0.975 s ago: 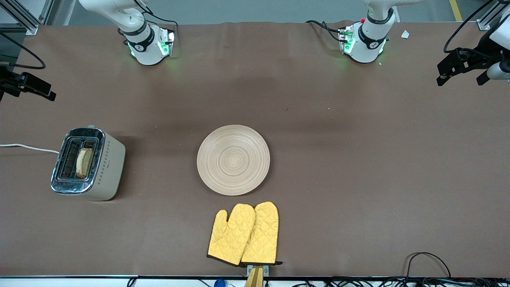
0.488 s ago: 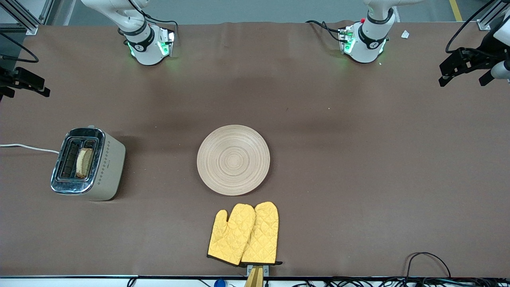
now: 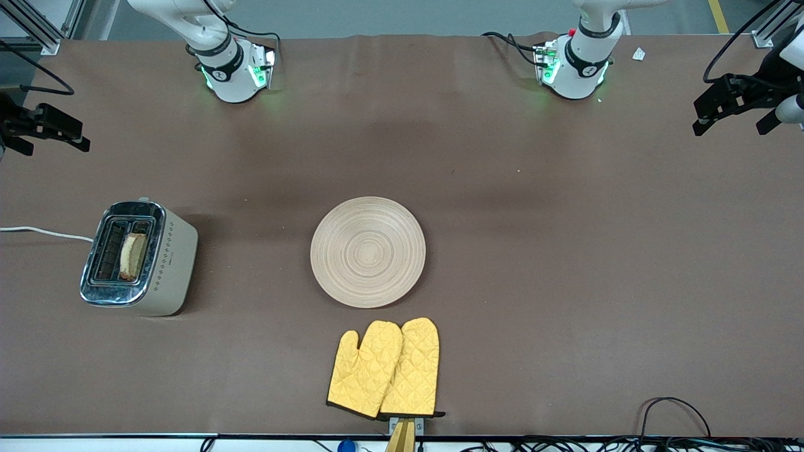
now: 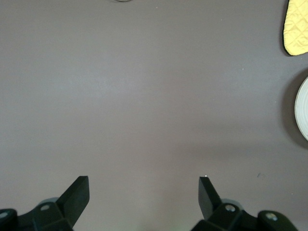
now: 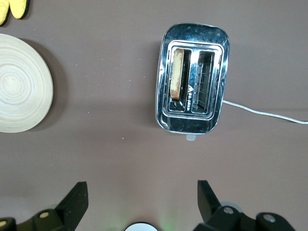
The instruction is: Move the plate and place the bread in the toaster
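The light wooden plate [image 3: 368,252] lies bare at the table's middle; it also shows in the right wrist view [image 5: 21,90] and as a sliver in the left wrist view [image 4: 303,108]. The cream toaster [image 3: 139,258] stands toward the right arm's end, with the bread slice [image 3: 132,255] upright in one slot; the right wrist view shows the toaster [image 5: 192,98] and the bread [image 5: 177,73]. My right gripper [image 3: 47,129] [image 5: 142,202] is open and empty, high over that end. My left gripper [image 3: 732,103] [image 4: 144,197] is open and empty, high over the left arm's end.
A pair of yellow oven mitts [image 3: 384,369] lies nearer to the front camera than the plate, by the table's front edge; a corner shows in the left wrist view [image 4: 297,26]. The toaster's white cord [image 3: 44,233] runs off the table's end.
The right gripper has shifted slightly over its end of the table. The left gripper has barely moved. Plate, toaster and bread are unmoved.
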